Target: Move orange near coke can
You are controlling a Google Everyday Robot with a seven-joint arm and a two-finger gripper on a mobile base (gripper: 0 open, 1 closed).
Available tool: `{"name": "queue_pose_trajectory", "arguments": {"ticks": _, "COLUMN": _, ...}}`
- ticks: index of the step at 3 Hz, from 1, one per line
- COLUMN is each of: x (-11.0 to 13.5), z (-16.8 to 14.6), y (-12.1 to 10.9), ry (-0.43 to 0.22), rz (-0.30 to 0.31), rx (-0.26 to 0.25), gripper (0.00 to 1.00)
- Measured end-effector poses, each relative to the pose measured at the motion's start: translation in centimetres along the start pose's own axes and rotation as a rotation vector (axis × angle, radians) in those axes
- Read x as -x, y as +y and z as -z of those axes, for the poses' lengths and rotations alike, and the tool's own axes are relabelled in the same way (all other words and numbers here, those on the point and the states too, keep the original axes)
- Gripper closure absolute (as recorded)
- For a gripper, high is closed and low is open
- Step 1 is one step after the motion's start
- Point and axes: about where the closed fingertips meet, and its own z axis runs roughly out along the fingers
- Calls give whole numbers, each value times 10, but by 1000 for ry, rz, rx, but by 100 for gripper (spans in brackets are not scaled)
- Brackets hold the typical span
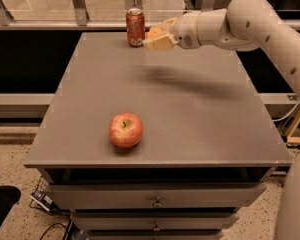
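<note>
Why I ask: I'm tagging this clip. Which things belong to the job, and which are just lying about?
Job:
orange, held in the gripper
coke can, upright, just left of the gripper

Lying about:
apple, near the table front edge

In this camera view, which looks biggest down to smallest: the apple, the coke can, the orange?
1. apple, though it sits nearest the camera, so its lead over the can is unsure.
2. coke can.
3. orange, partly hidden in the gripper, which holds it just right of the can.
</note>
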Motion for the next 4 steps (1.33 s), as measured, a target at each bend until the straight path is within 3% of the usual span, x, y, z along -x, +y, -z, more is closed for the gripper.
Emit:
{"name": "queue_pose_trajectory", "arguments": {"ticks": 2, "x": -85, "z": -72, "y": -56, "ry": 28, "rz": -117, "rx": 58, "gripper": 100}}
{"name": "queue_pose_trajectory", "arguments": {"ticks": 3, "x": -89, "z": -74, "y": -84, "ry": -21, "rz": -125, "rx": 20, "gripper": 100}}
{"name": "queue_pose_trajectory", "arguments": {"ticks": 4, "x": -82, "z": -73, "y": -92, "ry": -38, "rz": -113, "rx": 6, "gripper": 85}}
